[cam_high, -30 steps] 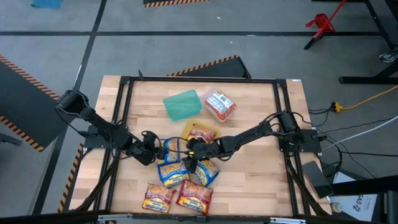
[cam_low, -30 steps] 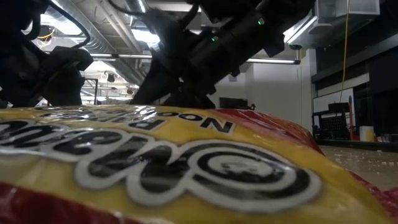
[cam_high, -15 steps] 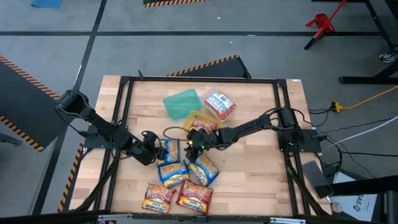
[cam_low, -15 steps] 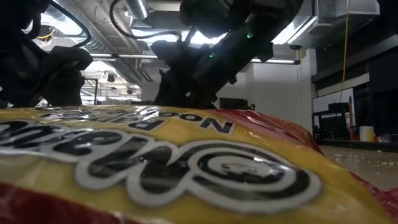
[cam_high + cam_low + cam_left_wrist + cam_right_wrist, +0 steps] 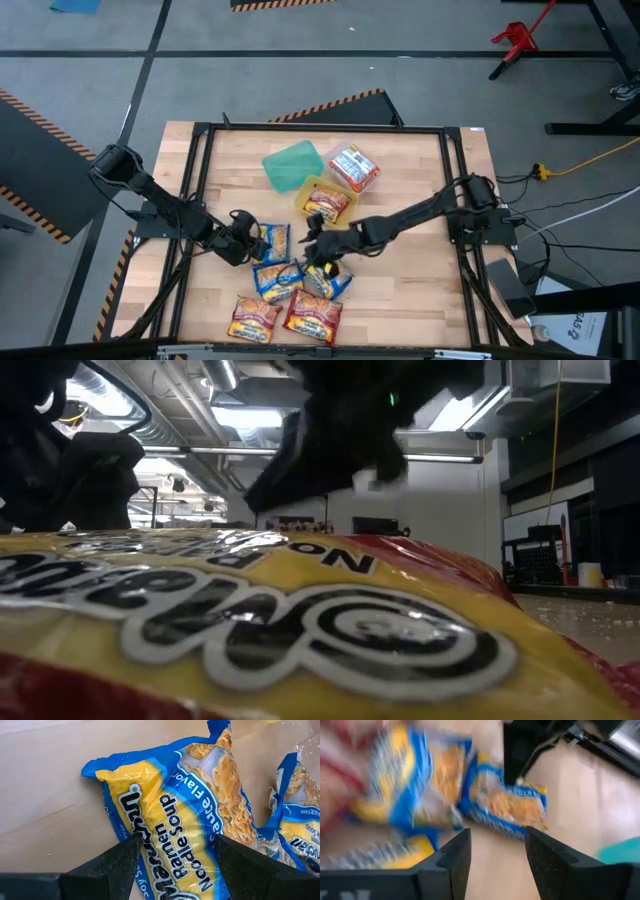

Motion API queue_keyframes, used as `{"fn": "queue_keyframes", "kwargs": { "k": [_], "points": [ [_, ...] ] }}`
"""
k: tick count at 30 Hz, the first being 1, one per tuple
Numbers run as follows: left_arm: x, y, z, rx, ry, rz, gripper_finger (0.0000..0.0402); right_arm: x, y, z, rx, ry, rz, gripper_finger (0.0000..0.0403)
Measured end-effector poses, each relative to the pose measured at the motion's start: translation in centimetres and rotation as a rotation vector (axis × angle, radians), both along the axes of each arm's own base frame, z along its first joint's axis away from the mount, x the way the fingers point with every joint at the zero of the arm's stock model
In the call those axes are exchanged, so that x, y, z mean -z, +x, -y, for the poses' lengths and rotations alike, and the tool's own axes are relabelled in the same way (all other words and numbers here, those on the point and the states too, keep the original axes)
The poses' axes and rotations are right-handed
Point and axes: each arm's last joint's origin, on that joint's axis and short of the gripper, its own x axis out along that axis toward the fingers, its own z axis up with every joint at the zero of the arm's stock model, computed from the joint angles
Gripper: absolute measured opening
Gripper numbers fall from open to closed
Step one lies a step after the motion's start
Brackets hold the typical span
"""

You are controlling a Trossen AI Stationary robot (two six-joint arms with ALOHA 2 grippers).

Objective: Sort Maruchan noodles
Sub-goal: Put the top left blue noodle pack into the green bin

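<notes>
The orange packet (image 5: 327, 203) now lies in the yellow container (image 5: 309, 190); the right gripper (image 5: 316, 250), fingers released and empty, has swung back over the blue packets (image 5: 277, 280). The left gripper (image 5: 249, 240), fingers spread, straddles a blue packet (image 5: 170, 825).

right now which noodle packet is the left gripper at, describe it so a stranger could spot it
On the wooden table, follow the left arm in to the left gripper, whose fingers are spread open. The blue-and-yellow packet lies flat just off its tips, at the left edge of the heap. Its blue neighbours sit nearer the front edge, under the right gripper, and the front two packets are red and yellow.
</notes>
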Motion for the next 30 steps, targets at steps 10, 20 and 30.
{"fn": "queue_keyframes", "kwargs": {
  "k": [10,20,30],
  "points": [
    [-0.5,0.8,-0.1,0.014,-0.013,0.066,0.0249,1.1,0.8,-0.1,-0.093,-0.233,-0.011,0.0218],
    [0.3,1.6,-1.1,-0.044,-0.039,0.034,0.0246,1.2,0.7,0.4,0.026,-0.299,-0.019,0.0306],
    [-1.6,1.6,-0.9,-0.046,-0.051,0.127,0.0234,1.2,0.6,0.3,0.102,-0.185,-0.011,0.0308]
  ]
}}
